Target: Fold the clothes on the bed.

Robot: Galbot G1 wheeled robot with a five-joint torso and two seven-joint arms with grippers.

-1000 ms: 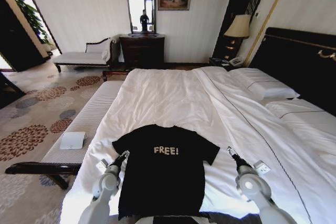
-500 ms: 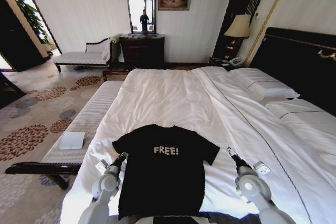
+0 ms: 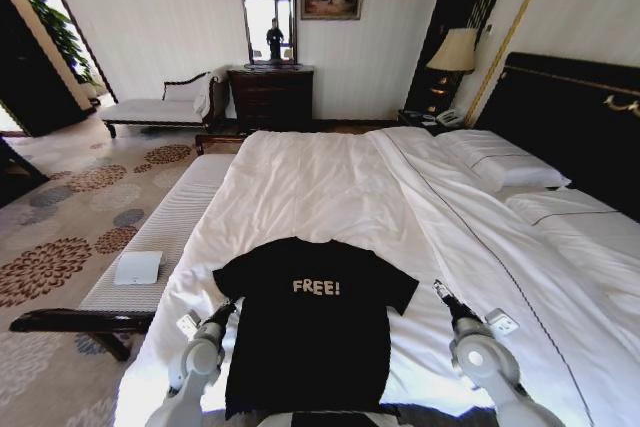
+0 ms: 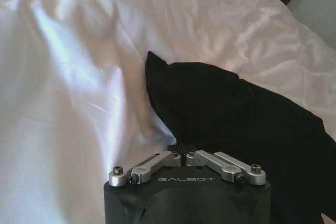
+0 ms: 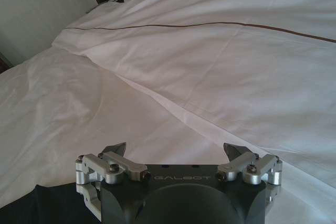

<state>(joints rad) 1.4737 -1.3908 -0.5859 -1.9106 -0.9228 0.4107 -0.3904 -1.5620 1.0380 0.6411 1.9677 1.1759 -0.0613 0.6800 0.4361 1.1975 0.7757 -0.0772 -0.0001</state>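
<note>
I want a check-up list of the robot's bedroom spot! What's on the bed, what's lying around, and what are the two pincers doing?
Surface: white bed, sheets a little wrinkled.
Job's things: black T-shirt lying flat, "FREE!" facing up, not folded yet.
Clutter: small white pad on the bench beside the bed.
Grippers: left pincer shut, at the shirt's sleeve edge; right pincer open, over bare sheet beside the shirt's other sleeve.
Cables: nothing seen.
Surroundings: pillows, lamp, dresser with mirror, chaise, patterned carpet.
</note>
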